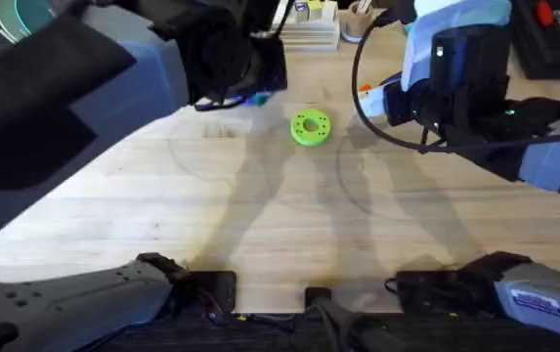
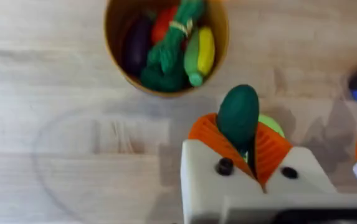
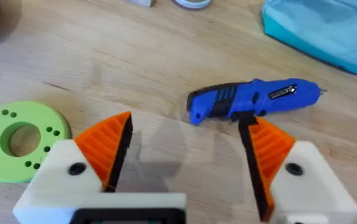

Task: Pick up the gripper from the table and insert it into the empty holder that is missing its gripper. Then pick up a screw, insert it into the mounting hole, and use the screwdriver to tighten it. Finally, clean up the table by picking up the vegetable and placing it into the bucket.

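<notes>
Broadly, the worktop [image 1: 260, 205] is pale wood with fine straight grain. One round tan bucket [image 2: 113, 46] stands on it, holding several smooth toy vegetables: a purple one, a red one, a yellow-and-green one and leafy green pieces. One flat green disc [image 1: 310, 127] with small holes lies mid-worktop. One blue screwdriver [image 3: 253, 99], with black ribbed grip, lies on its side just beyond the right gripper [image 3: 187, 149], whose two orange ribbed pads stand wide apart, holding nothing. The left gripper [image 2: 239, 146] is clamped on one vegetable [image 2: 238, 115], dark green, smooth and egg-tipped, near the bucket's rim but outside it.
</notes>
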Controlling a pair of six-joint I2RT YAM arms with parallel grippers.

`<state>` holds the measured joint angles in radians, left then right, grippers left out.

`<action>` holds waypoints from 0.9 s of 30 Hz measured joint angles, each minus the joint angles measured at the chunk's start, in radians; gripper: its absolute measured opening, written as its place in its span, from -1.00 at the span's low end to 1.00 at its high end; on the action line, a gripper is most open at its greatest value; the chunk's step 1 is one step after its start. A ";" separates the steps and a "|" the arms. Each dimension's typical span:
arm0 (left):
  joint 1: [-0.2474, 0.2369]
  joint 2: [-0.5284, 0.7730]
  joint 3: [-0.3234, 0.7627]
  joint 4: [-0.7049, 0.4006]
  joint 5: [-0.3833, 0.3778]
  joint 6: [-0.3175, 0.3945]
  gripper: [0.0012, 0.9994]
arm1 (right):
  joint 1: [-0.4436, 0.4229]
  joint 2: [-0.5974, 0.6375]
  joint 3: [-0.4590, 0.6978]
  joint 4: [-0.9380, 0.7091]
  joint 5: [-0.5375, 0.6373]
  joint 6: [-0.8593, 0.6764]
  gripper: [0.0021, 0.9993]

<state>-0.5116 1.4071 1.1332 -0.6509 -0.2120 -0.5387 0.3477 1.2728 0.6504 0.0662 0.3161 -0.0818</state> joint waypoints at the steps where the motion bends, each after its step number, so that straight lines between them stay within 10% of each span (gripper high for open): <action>1: 0.003 0.000 0.002 0.037 -0.035 0.008 -0.95 | 0.000 0.000 0.000 0.000 0.000 0.000 0.98; 7: 0.118 0.030 0.002 0.211 -0.124 0.024 -0.95 | 0.000 0.000 0.000 0.000 0.000 0.000 0.98; 14: 0.288 0.150 0.002 0.374 -0.057 0.027 -0.95 | 0.000 0.000 0.000 0.000 0.000 0.000 0.98; 23: 0.321 0.280 0.002 0.548 0.118 0.130 -0.94 | 0.000 0.000 0.000 0.000 0.000 0.000 0.98; 27: 0.320 0.294 0.002 0.547 0.158 0.213 -0.05 | 0.000 0.000 0.000 0.000 0.000 0.000 0.98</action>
<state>-0.1921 1.7008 1.1351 -0.1036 -0.0537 -0.3260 0.3477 1.2728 0.6504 0.0661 0.3161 -0.0818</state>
